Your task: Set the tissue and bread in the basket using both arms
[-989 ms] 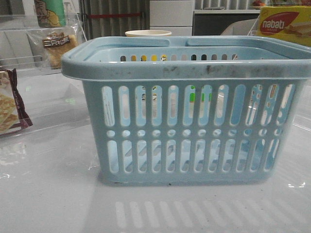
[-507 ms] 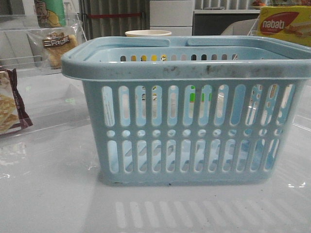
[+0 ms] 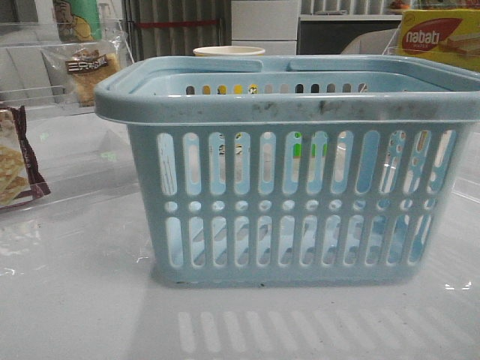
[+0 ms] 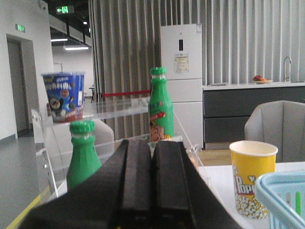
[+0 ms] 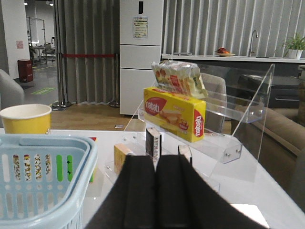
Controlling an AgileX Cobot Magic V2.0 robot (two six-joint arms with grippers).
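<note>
The light-blue slotted basket (image 3: 292,112) fills the middle of the front view; its rim also shows in the left wrist view (image 4: 282,190) and the right wrist view (image 5: 57,143). The bread (image 3: 88,69), a clear packet with a dark white-lettered label, leans on a clear rack at the far left, behind the basket. I cannot make out the tissue in any view. My left gripper (image 4: 151,144) is shut and empty, raised, left of the basket. My right gripper (image 5: 156,160) is shut and empty, right of the basket. Neither arm shows in the front view.
A maroon-edged packet of pale yellow food (image 3: 16,161) lies at the left edge. A yellow popcorn cup (image 4: 251,176) stands behind the basket. Green bottles (image 4: 160,112) and a blue tub (image 4: 63,95) sit on the left rack. A yellow Nabati box (image 5: 175,112) sits on the right rack.
</note>
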